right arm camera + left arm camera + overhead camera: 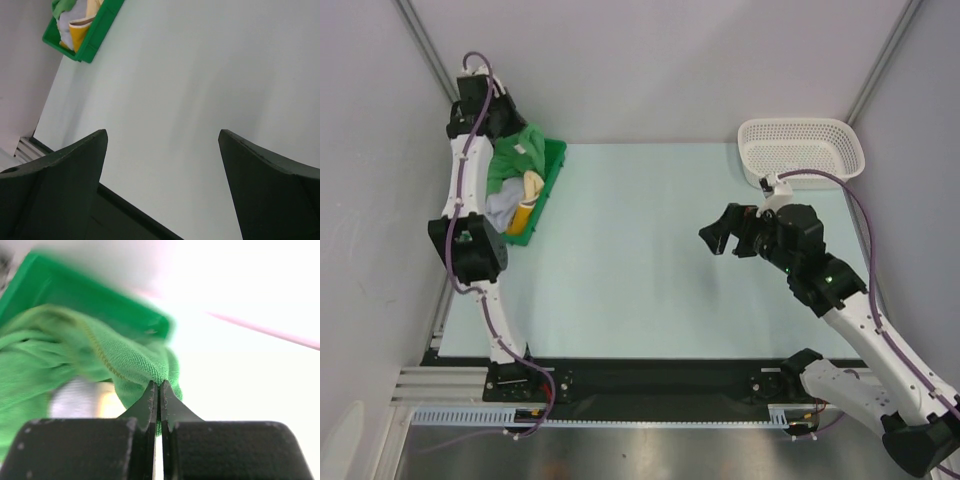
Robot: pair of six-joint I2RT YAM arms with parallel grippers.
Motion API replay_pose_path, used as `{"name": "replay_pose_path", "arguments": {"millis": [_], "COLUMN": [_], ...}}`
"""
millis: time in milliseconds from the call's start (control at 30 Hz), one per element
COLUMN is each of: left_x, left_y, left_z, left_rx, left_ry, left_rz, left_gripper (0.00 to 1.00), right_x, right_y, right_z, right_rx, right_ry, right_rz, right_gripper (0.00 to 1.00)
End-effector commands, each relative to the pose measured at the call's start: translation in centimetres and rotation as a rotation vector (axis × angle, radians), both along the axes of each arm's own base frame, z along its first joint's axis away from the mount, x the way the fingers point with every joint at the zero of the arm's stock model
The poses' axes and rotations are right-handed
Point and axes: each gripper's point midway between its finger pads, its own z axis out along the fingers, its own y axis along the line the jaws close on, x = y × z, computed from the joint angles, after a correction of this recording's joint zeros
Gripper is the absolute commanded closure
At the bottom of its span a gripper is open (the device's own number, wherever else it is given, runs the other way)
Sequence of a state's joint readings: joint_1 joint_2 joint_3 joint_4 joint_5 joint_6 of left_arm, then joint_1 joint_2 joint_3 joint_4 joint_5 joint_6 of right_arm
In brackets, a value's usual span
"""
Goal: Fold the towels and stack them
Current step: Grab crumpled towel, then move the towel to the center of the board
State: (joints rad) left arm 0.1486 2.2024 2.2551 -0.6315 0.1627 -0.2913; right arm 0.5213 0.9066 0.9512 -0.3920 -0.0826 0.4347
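Note:
A green bin [552, 178] at the table's far left holds several towels: a green towel [515, 155] on top, a yellow one [527, 195] and a grey one [500, 208] below. My left gripper [159, 385] is shut on a fold of the green towel [75, 350], with the bin's rim [100, 295] behind it. In the top view this gripper [510, 135] sits over the bin's far end. My right gripper [725, 235] is open and empty above the middle of the table; its fingers [70, 165] frame bare table. The bin also shows in the right wrist view [95, 35].
A white mesh basket [802, 148] stands at the table's far right corner. The pale table surface [640, 280] spreads between the bin and the basket. A black strip [660, 380] runs along the near edge by the arm bases. Grey walls close in both sides.

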Motion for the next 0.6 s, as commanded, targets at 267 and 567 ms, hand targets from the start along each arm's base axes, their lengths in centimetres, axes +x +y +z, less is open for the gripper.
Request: {"name": "replay_pose_path", "arguments": {"millis": [267,567], "left_x": [-20.6,-37.2], "left_y": [-24.5,-34.3], "left_z": [18.4,-0.6], "left_rx": [-0.043,-0.360], "left_ry": [-0.349,-0.076], "left_rz": [-0.666,-0.880], "left_gripper": [1.00,1.00], "right_x": [-1.2,-2.0], "right_y": [-3.0,-4.5], "right_z": [4.3,1.7], "right_rx": [-0.028,-0.073], "right_ry": [-0.076,-0.006], "right_rz": [-0.093,-0.143], "right_gripper": [0.00,0.00]}}
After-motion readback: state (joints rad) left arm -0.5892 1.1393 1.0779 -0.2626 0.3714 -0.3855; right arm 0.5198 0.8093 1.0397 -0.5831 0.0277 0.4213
